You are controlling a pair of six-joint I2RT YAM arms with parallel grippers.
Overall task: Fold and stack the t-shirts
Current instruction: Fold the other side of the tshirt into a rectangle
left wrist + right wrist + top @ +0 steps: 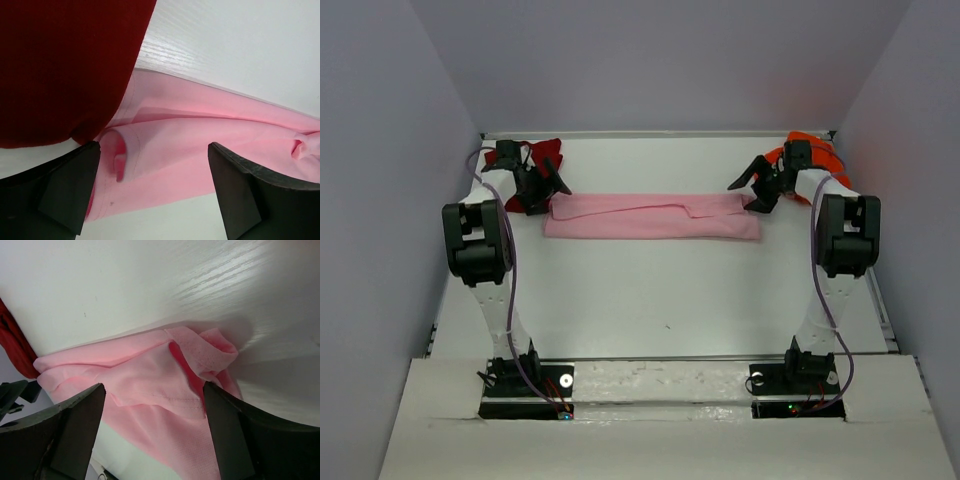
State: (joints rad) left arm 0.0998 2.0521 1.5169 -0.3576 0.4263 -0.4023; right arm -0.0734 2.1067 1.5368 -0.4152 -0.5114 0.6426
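The white desk (660,300) has a faint wood grain that shows in both wrist views. Three shirts lie on it, all toward its far edge. The pink shirt (650,217) is folded into a long narrow band running left to right across the middle, with uneven edges and a loose, puckered fold at its right end. The red shirt (546,149) is bunched in the far left corner, right beside the pink band's left end. The orange shirt (823,152) sits crumpled in the far right corner, near the band's right end, and is partly hidden.
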